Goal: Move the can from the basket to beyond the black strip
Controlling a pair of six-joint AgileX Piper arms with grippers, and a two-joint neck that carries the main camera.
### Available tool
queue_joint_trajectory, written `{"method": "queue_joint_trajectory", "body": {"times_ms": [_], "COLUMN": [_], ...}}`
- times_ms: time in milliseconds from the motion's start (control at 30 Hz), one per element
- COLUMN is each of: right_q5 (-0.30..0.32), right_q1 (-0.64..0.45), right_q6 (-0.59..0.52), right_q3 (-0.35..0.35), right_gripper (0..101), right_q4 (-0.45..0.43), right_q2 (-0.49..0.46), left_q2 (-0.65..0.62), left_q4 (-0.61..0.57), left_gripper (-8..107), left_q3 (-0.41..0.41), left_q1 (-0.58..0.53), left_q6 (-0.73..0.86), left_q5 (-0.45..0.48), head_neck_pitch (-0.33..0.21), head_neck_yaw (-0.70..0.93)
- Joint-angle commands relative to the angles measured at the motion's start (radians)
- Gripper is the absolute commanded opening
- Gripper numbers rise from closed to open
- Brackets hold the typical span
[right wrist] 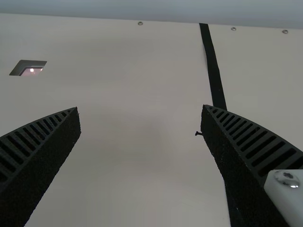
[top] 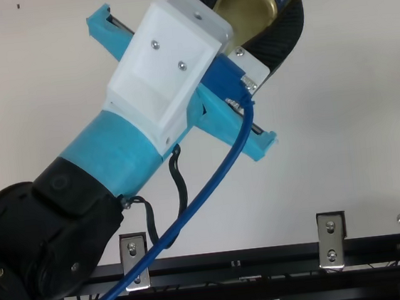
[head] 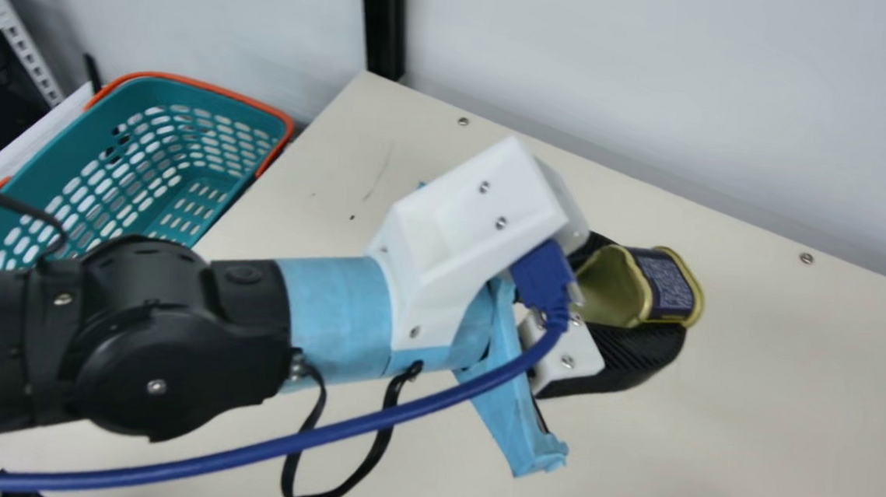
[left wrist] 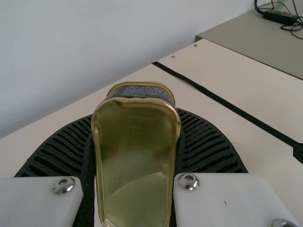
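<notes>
Can (head: 673, 286) is sitting clamped in the left jaws in the main view, over the table (head: 758, 426), well apart from the basket (head: 145, 157). Top view's showing the same hold. In left wrist view, black strip (left wrist: 227, 104) is running beyond the can. Right wrist view's showing right jaws hanging wide, probably sitting nearer the strip.

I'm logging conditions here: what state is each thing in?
Narrow black strip, flat on the cream table
Gold-and-navy metal can, held, not yet beyond the strip
Black ribbed left gripper, closed on the can
Right gripper, open
Teal plastic basket, upright, open-topped
Blue cable, plugged in
</notes>
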Motion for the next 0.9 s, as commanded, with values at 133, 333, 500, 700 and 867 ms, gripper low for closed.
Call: {"method": "queue_joint_trajectory", "body": {"times_ms": [133,333,500,700,867], "right_q5": [0.000,0.000,0.000,-0.004,-0.046], "right_q1": [0.000,0.000,0.000,0.007,0.064], "right_q6": [0.000,0.000,0.000,0.006,0.006], "right_q3": [0.000,0.000,0.000,-0.003,-0.034], "right_gripper": [101,101,101,101,101], "right_q4": [0.000,0.000,0.000,-0.003,0.033], "right_q2": [0.000,0.000,0.000,0.006,0.062], "left_q2": [0.000,0.000,0.000,0.000,0.000], "left_q4": [0.000,0.000,0.000,0.000,0.000], "left_gripper": [10,10,10,10,10], "left_q3": [0.000,0.000,0.000,0.000,0.000], "left_q1": [0.000,0.000,0.000,0.000,0.000], "left_q6": [0.000,0.000,0.000,0.000,0.000], "left_q5": [0.000,0.000,0.000,0.000,0.000], "head_neck_pitch": [-0.035,-0.028,-0.028,-0.028,-0.028], "head_neck_yaw": [-0.117,-0.228,-0.228,-0.228,-0.228]}}
